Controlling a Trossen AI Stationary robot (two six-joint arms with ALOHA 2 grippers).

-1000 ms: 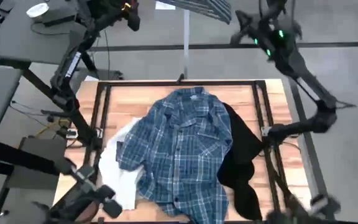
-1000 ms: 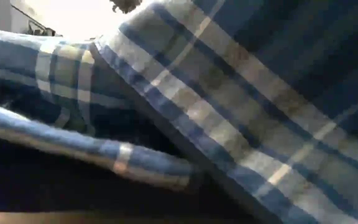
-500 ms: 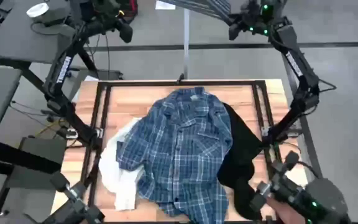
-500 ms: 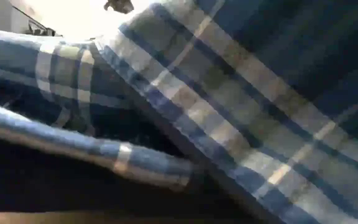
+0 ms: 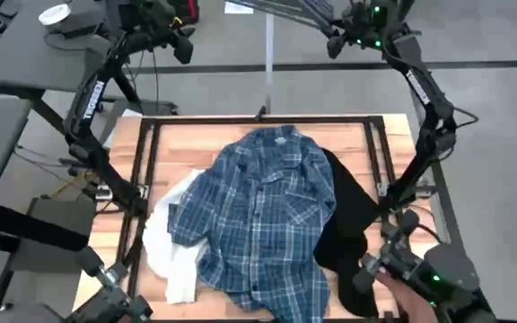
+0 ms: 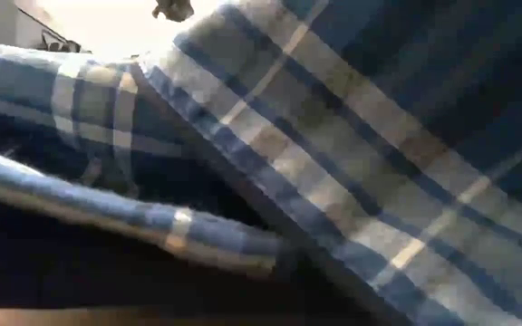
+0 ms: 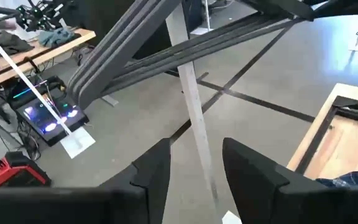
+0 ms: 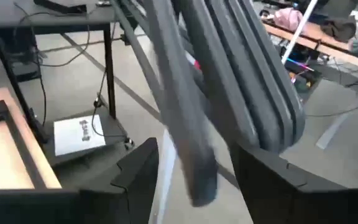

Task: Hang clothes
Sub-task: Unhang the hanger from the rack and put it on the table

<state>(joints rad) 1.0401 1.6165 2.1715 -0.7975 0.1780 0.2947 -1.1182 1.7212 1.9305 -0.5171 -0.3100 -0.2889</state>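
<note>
While both my arms reach up past the table's far edge, high view shows the plaid shirt [image 5: 263, 220] spread flat, buttoned, well below my right gripper [image 5: 335, 40] and left gripper [image 5: 184, 47]; black top [image 5: 353, 238] and white top [image 5: 170, 242] peek out beside it. Low view: plaid fabric fills it. Wrist views: left fingers [image 7: 157, 168] parted, empty; right fingers [image 8: 143, 168] parted around dark hangers [image 8: 229, 81], not gripping.

Even, soft light falls on the table [image 5: 393, 135] from above with faint shadows, while the low view is dim and blurred, the plaid shirt [image 6: 352, 154] pressed close beneath glaring white at upper left.
</note>
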